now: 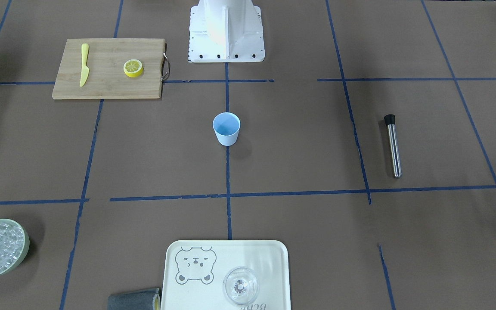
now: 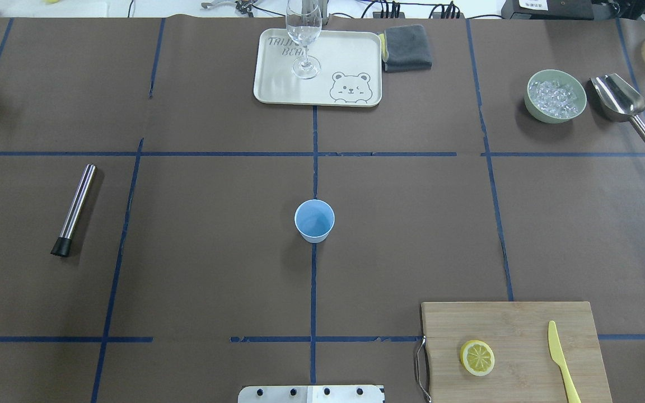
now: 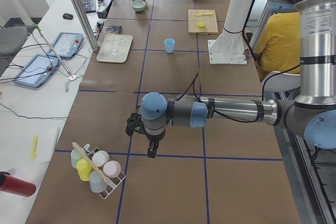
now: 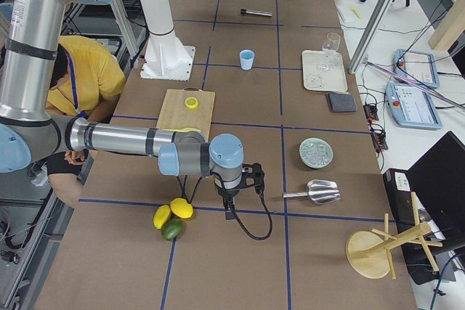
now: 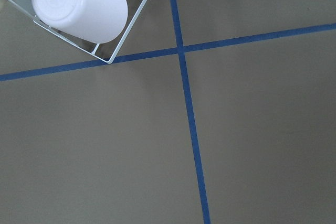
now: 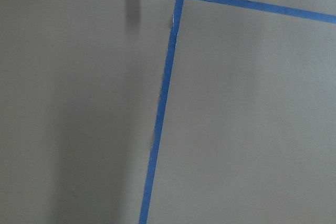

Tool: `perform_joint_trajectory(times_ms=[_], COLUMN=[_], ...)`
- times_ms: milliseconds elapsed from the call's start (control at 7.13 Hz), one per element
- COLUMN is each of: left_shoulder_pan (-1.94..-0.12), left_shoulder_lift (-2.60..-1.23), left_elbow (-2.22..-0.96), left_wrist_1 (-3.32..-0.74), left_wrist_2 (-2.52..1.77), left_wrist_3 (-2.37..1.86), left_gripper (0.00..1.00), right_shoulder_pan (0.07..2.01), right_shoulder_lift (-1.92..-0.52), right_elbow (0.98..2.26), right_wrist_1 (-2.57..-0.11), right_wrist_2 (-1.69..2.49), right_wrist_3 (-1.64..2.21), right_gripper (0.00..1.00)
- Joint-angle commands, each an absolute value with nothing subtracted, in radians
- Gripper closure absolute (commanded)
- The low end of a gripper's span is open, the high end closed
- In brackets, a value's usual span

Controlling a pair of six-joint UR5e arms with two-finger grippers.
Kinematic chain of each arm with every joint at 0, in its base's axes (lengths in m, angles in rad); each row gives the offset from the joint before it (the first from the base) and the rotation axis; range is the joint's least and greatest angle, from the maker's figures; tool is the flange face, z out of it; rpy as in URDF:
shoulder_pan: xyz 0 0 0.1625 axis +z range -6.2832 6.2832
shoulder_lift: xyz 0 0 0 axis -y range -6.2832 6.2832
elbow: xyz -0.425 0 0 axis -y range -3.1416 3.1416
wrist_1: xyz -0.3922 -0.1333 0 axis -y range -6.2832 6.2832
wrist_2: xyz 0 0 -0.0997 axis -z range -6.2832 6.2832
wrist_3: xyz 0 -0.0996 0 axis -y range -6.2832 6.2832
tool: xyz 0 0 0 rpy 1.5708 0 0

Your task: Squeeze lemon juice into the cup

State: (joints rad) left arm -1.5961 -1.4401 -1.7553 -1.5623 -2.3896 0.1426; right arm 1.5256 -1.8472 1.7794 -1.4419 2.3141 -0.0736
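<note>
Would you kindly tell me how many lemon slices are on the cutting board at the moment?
1. The lemon slice lies on the cutting board, beside the yellow knife but apart from it. None seems hidden.

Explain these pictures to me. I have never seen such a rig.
A two-armed robot stands at a paper-covered table. Two pictures look down on its middle, from behind the robot and from across it; two look along it from the ends; two come from wrist cameras and show mostly paper and tape. A light-blue cup stands in the middle. A lemon slice and a yellow knife lie on a cutting board. A wine glass stands on a tray. The left gripper and right gripper hang over the table's ends, apparently empty.
</note>
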Motion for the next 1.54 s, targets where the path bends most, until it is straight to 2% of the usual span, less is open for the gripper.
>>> perform_joint_trajectory(times_ms=[0,561,981,1402], left_shoulder_pan=[-1.595,-1.595,-1.594,-1.594], left_shoulder_lift=[-1.437,-1.436,-1.434,-1.436], left_elbow=[-1.753,-1.755,-1.755,-1.755], left_wrist_1=[-1.562,-1.562,-1.563,-1.565], left_wrist_2=[-2.399,-2.399,-2.399,-2.401], left_wrist_3=[0.143,0.143,0.143,0.143], left_gripper=[0.0,0.0,0.0,0.0], right_shoulder_pan=[1.526,1.51,1.444,1.362], right_shoulder_lift=[-1.847,-1.826,-1.825,-1.799], right_elbow=[1.779,1.842,1.948,2.043], right_wrist_1=[-1.44,-1.443,-1.341,-1.338], right_wrist_2=[2.313,2.269,2.287,2.296], right_wrist_3=[-0.075,-0.075,-0.035,0.133], right_gripper=[0.0,0.0,0.0,0.0])
